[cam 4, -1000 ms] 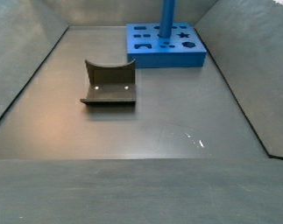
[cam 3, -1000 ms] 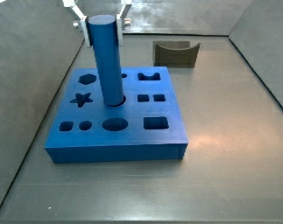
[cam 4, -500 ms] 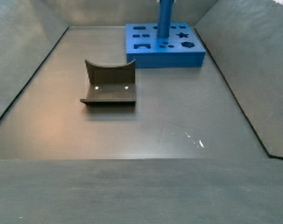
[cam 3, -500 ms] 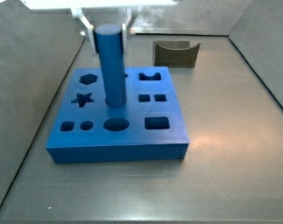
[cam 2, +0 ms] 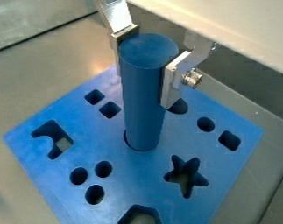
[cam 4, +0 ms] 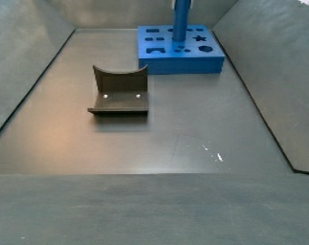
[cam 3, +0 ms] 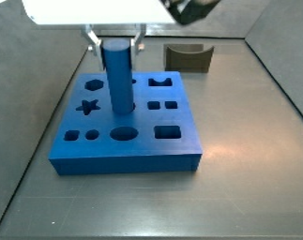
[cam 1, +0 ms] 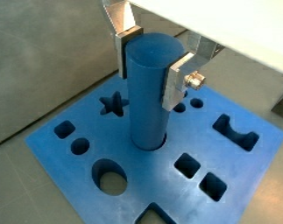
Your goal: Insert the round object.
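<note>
The round object, a long blue rod [cam 3: 116,80], stands upright with its lower end in a round hole in the middle of the flat blue block [cam 3: 128,161]. It shows in both wrist views [cam 1: 150,96] [cam 2: 144,96] and in a side view [cam 4: 181,21]. My gripper [cam 3: 114,42] is above the block, shut on the rod's top end. The silver fingers press on both sides in both wrist views [cam 1: 150,66] [cam 2: 147,63]. The block [cam 1: 144,179] [cam 2: 137,175] [cam 4: 183,65] has several shaped holes, one of them a star.
A small dark brown block with a curved notch [cam 3: 188,56] lies on the floor behind the blue block, and shows nearer in a side view [cam 4: 119,93]. Grey walls slope up around the dark floor [cam 4: 169,163].
My gripper has come down with the rod, and the rod's top now stands lower above the block than one second ago. The blue block and brown block have not moved.
</note>
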Motion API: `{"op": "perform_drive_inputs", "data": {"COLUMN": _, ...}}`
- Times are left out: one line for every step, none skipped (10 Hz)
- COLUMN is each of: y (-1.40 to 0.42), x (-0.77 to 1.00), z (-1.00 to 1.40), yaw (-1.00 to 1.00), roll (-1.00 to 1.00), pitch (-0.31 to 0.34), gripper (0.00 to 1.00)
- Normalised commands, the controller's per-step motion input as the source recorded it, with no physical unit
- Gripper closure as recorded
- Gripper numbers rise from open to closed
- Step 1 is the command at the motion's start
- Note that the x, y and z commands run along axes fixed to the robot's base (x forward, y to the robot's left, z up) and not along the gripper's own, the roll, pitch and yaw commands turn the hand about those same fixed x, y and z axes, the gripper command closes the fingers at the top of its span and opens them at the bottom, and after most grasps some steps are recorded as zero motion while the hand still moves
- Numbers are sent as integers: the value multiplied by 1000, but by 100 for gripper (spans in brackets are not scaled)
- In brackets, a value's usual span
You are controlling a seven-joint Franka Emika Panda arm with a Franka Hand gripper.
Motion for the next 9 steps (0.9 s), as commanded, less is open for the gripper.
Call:
{"op": "perform_drive_inputs", "data": {"y": -63, "x": 63, "z": -331, "yaw": -149, "roll": 0, "pitch": -10, "gripper": 100}}
{"op": "perform_drive_inputs", "data": {"y": -23, "x": 83, "z": -283, "yaw": -163, "roll": 0, "pitch": 0, "gripper": 100}}
{"op": "perform_drive_inputs", "data": {"y": 0, "x": 126, "z": -243, "yaw": -151, "roll": -43, "pitch": 0, "gripper": 100}}
{"op": "perform_drive_inputs", "data": {"y": 0, "x": 77, "z": -260, "yaw": -151, "roll": -29, "pitch": -7, "gripper": 100}}
{"op": "perform_drive_inputs", "data": {"y": -11, "x": 126, "z": -306, "yaw": -177, "roll": -56, "pitch": 0, "gripper": 100}}
{"op": "perform_drive_inputs", "data": {"y": -26, "x": 131, "z": -317, "yaw": -209, "roll": -47, "pitch": 0, "gripper": 100}}
{"op": "perform_drive_inputs", "data": {"y": 0, "x": 231, "z": -283, "yaw": -103, "roll": -64, "pitch": -20, "gripper": 100}}
{"op": "perform_drive_inputs", "data": {"y": 89, "x": 371, "z": -171, "yaw": -140, "roll": -90, "pitch": 87, "gripper": 100}}
{"op": "perform_drive_inputs", "data": {"y": -6, "x": -31, "z": 0, "yaw": 0, "roll": 9, "pitch": -49, "gripper": 100}}
